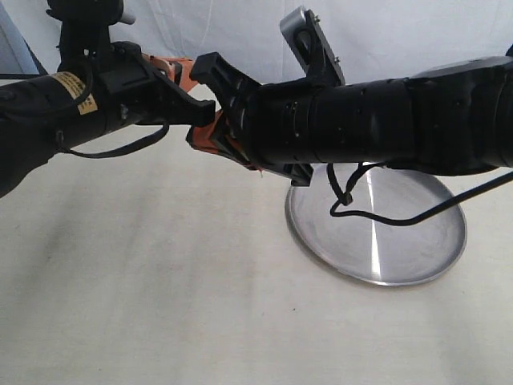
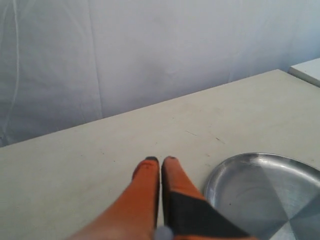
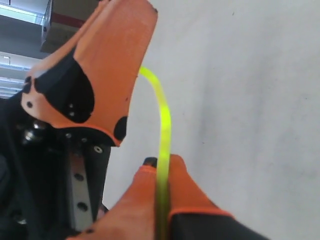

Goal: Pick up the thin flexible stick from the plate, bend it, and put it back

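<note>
Two black robot arms met above a pale surface (image 1: 160, 281), one reaching in from the left of the exterior view and one from the right. Their orange-fingered tips came together in the upper middle of that view, up in the air and to the left of the plate (image 1: 401, 257).

The thin flexible stick (image 3: 164, 120), a bright yellow strand, was held off the plate between the two arms. In the right wrist view it rose from the right end effector (image 3: 161, 162), whose two orange fingers were pressed together on it. From there it bent over in a smooth arc. Its far end ran in at the edge of the other arm's broad orange finger and could not be followed further.

In the left wrist view the left end effector (image 2: 160, 161) had its two orange fingers closed side by side, with only a narrow slit between them. The strand could not be made out clearly in that slit.

The plate was round, shallow and of shiny silver metal, with a bright reflective streak across it. It lay flat on the surface at the lower right of the exterior view, partly under the right arm. A thin black cable (image 1: 385, 218) from that arm looped in front of it. A white cloth backdrop (image 2: 150, 50) hung behind the surface.
</note>
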Motion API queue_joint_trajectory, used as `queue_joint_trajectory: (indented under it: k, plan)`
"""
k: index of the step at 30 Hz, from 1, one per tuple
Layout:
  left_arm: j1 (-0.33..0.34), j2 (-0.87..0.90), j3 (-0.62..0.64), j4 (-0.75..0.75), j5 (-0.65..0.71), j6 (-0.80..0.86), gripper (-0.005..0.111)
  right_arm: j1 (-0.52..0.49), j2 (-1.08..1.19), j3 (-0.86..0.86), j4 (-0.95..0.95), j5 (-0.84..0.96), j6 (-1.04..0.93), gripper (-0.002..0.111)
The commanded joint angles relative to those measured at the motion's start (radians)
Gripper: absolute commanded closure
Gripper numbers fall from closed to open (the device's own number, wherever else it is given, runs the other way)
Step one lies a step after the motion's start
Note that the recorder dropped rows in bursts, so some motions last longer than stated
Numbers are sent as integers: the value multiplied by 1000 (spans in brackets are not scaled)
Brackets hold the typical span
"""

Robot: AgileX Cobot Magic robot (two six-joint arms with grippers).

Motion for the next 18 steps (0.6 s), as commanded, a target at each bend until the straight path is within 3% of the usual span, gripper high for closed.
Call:
queue_joint_trajectory:
  k: [1,18]
  plan:
    - [8,13,-1,-58,43,40,107,10,-9,-6,-10,66,-17,109]
    - [8,13,-1,-115,201,13,107,10,-9,-6,-63,23,-32,109]
